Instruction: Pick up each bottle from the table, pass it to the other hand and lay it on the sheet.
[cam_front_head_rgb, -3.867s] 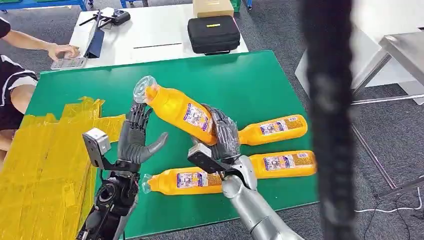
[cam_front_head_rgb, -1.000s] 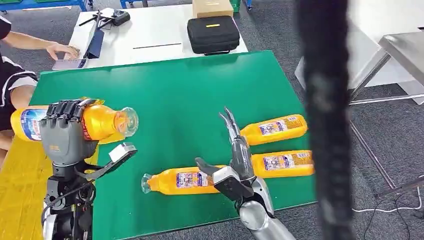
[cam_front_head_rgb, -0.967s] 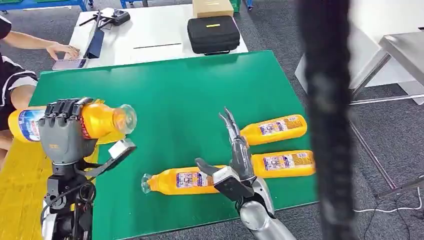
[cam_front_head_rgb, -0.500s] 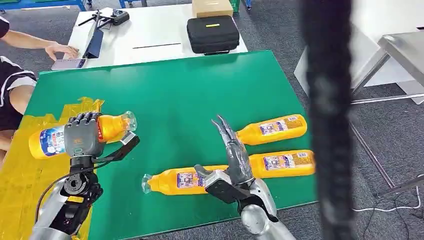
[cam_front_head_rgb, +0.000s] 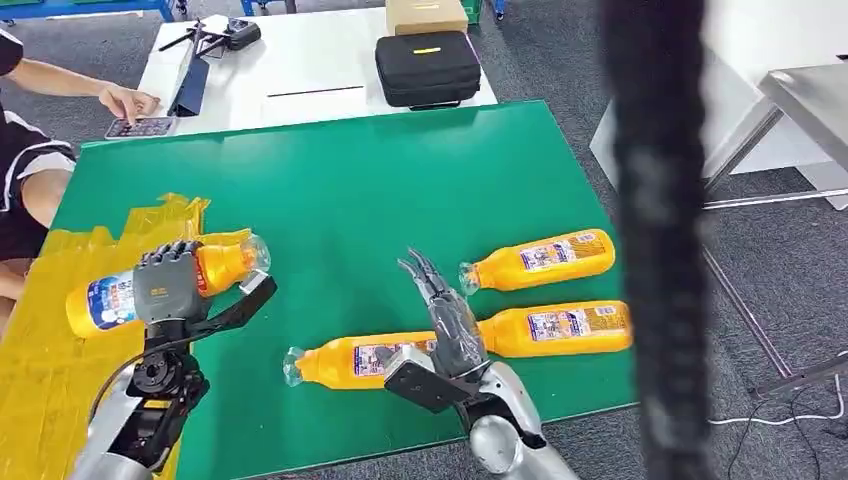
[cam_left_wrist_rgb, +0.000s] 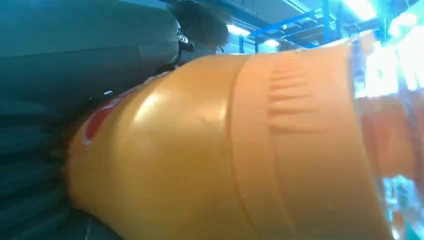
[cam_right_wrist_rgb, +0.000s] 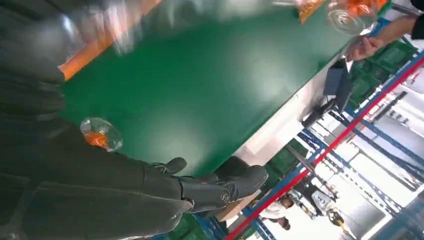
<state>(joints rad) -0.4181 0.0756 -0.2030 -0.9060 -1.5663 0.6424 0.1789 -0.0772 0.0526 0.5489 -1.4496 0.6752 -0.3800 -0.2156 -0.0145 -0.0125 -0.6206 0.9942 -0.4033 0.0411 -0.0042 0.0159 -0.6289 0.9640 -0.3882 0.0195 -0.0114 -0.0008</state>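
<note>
While gripped, orange bottle (cam_front_head_rgb: 150, 285) lies sideways.

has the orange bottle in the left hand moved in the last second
Yes. The orange bottle gripped by the left hand has dropped lower and now lies over the yellow sheet, nearer the green table.

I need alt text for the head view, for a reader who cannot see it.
The left hand holds an orange bottle sideways over the yellow sheet on a green table. The right hand is open above three bottles lying on the table.
</note>
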